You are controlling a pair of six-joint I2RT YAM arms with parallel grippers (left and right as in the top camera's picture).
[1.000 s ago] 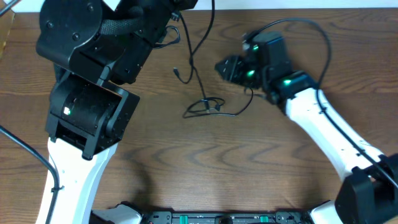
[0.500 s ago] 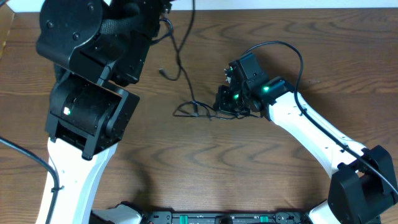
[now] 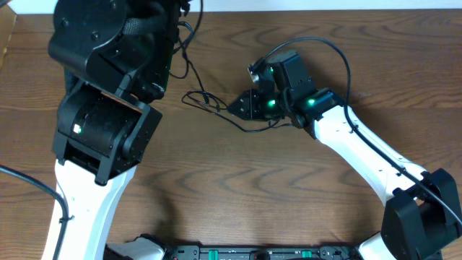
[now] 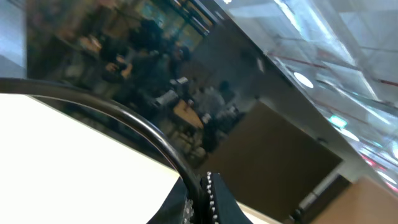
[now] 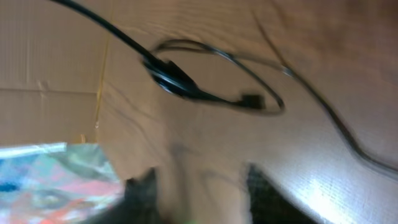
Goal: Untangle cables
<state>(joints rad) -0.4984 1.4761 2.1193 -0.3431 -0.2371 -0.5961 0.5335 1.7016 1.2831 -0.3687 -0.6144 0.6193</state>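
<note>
Black cables (image 3: 201,97) looped mid-table, just left of right gripper (image 3: 238,106).
Right fingers (image 5: 144,186) apparently apart, view blurred; left gripper (image 3: 179,10) closed.

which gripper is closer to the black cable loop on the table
Right. The right gripper sits just beside the black cable loop, fingers open toward it. The left gripper is farther off raised high above the table, barely in view.
</note>
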